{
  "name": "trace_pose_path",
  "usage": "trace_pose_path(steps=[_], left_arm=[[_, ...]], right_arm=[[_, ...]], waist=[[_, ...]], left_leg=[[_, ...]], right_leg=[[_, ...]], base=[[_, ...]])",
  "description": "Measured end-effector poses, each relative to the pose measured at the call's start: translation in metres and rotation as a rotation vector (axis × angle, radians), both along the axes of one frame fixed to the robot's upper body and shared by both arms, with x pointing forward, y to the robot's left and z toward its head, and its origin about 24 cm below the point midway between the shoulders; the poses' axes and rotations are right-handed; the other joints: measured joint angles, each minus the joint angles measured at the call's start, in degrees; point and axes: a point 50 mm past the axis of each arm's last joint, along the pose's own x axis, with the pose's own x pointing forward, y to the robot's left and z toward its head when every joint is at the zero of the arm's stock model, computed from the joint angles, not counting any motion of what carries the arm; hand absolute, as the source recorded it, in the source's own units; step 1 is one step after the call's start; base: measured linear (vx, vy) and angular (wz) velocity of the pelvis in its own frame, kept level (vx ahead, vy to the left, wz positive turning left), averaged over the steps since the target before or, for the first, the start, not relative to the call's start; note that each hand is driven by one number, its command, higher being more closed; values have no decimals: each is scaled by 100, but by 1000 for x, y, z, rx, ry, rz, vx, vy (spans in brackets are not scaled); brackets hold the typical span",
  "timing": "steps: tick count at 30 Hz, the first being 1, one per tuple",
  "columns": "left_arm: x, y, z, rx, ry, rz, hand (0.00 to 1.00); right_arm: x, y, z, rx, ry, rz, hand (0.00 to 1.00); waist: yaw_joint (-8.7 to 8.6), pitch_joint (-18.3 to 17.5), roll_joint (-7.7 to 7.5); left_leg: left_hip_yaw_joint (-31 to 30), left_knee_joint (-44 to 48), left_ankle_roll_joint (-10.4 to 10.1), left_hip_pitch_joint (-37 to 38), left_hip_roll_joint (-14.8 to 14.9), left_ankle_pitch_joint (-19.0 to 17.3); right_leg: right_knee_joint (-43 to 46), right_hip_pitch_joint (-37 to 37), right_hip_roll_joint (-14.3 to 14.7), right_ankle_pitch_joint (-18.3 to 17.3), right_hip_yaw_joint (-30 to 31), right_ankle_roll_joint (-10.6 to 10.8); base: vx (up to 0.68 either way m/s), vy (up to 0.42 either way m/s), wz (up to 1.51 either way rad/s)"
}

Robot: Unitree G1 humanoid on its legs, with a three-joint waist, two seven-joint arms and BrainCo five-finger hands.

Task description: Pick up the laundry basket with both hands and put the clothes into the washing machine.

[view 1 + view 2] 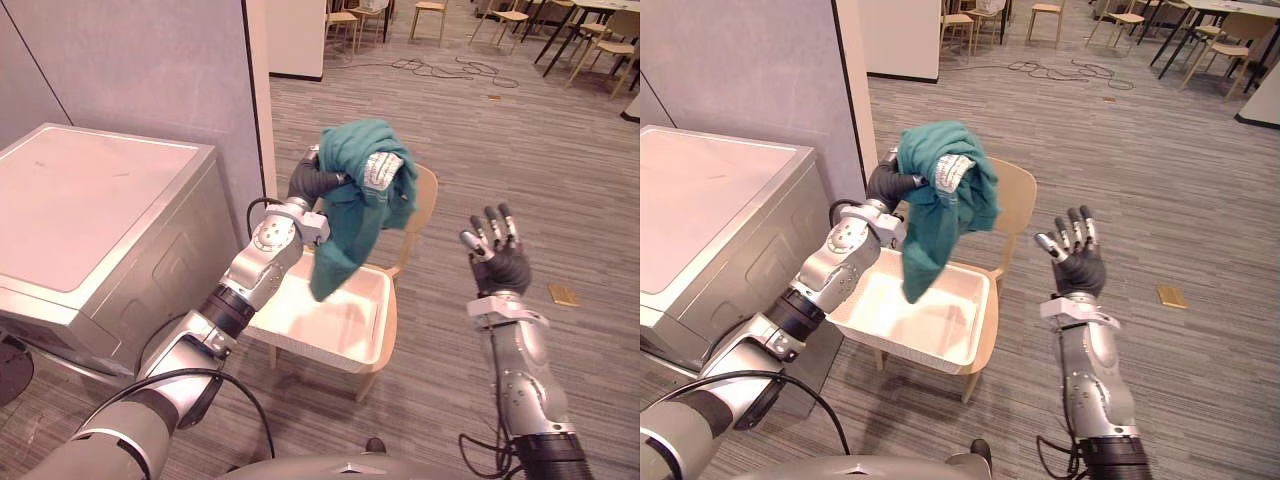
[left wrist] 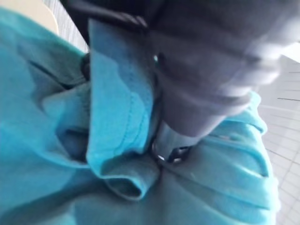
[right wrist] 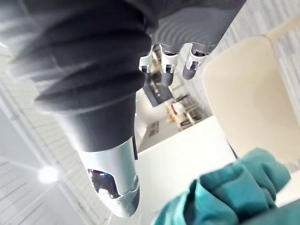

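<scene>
- The green cloth [image 1: 350,215] is clamped in the left hand [image 1: 325,182] and hung straight down over the far edge of the basket [image 1: 375,330].
- The washing machine [image 1: 90,200] is placed to its left.
- The right hand [image 1: 498,262] is held up empty, fingers straight.

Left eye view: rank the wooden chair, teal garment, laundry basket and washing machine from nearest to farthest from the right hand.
1. Wooden chair: its back stands just left of the open right hand.
2. Teal garment, gripped in the left hand above the seat, and laundry basket, on the seat: too close to call.
3. Washing machine: far left.
</scene>
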Motion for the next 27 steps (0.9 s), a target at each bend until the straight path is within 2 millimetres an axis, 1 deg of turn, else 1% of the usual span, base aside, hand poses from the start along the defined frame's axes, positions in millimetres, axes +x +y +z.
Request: trace_pose_path(steps=[1,3,8,9,10,12,13,15,16,17,18,20,21,23,24,26,27], left_arm=[[1,5,2,-16,-2,15,100],[-2,18,13,-97,-36,44,100],[-5,39,37,-240,-112,103,100],[-7,49,45,-279,-147,138,100],[-8,55,47,-294,-163,154,100],[-13,82,55,-349,-218,229,100],[-15,89,56,-362,-231,251,100],[-24,125,62,-424,-291,370,100],[-28,134,62,-437,-306,404,100],[-36,153,62,-460,-336,466,100],[-40,162,61,-473,-348,501,100],[-62,201,52,-514,-389,662,100],[-68,210,48,-513,-395,702,100],[-95,248,23,-476,-371,894,100],[-103,255,14,-469,-354,940,100],[-138,280,-20,-418,-276,1136,100],[-152,288,-34,-411,-236,1206,100]], right_arm=[[0,-2,2,-13,-7,0,0],[-1,-4,3,-28,-14,9,0],[-6,-7,-3,-52,14,2,0],[-8,-8,-4,-51,11,0,0],[-8,-8,-4,-50,12,0,0],[-11,-10,-9,-8,12,-29,0],[-12,-11,-11,6,12,-40,0],[-15,-15,-21,65,27,-91,0],[-17,-17,-24,79,35,-106,0],[-22,-20,-30,102,47,-135,0],[-25,-21,-33,113,54,-150,0],[-38,-30,-50,180,89,-237,0],[-41,-33,-55,200,102,-264,0],[-62,-46,-82,272,179,-399,0],[-69,-50,-90,268,213,-445,0],[-108,-66,-124,261,392,-635,0],[-123,-69,-136,270,450,-687,0]], waist=[[-22,-3,-16],[-86,-16,-31],[-88,-21,-23],[-91,-26,-17],[-96,-28,-13],[-102,-39,-3],[-102,-40,0],[-102,-56,6],[-96,-66,7],[-75,-87,17],[-67,-96,20],[-50,-141,19],[-47,-145,16],[-23,-165,20],[-7,-170,23],[91,-298,38],[109,-342,53]], left_leg=[[1,0,0,0,0,0],[6,0,0,3,1,0],[21,-1,-1,5,3,0],[29,-1,-1,8,3,0],[37,-1,-1,12,4,0],[49,-1,-2,22,12,-1],[49,-1,-2,22,13,-1],[56,-1,-4,29,13,-2],[55,-1,-4,28,13,-3],[52,-1,-6,29,13,-4],[47,-1,-7,30,13,-5],[33,-1,-7,37,13,-5],[28,-1,-7,45,13,-5],[22,-2,-21,91,14,-25],[20,-2,-26,109,15,-35],[20,-5,-48,114,16,-79],[18,-5,-64,116,18,-98]], right_leg=[[0,-1,1,1,0,-1],[2,-2,3,1,2,-1],[11,-22,5,2,5,-4],[16,-28,5,1,12,-5],[17,-30,6,1,16,-6],[19,-31,15,-1,20,-13],[19,-32,16,0,20,-14],[20,-32,16,-5,23,-24],[20,-32,17,-5,23,-25],[19,-28,17,-5,23,-25],[19,-23,17,-6,23,-26],[14,-6,19,-9,17,-30],[12,-2,19,-9,14,-31],[-5,49,18,-21,9,-45],[-20,73,18,-49,7,-87],[-42,86,18,-90,-3,-108],[-39,92,18,-100,-7,-106]], base=[[0,0,0],[-33,-7,-1],[-19,-3,-1],[-27,-6,-3],[-21,-6,-5],[-10,-5,-2],[0,0,0],[0,0,0],[0,0,0],[0,0,0],[-10,-8,3],[-1,-2,2],[0,0,0],[0,0,0],[0,0,0],[0,0,0],[0,0,0]])
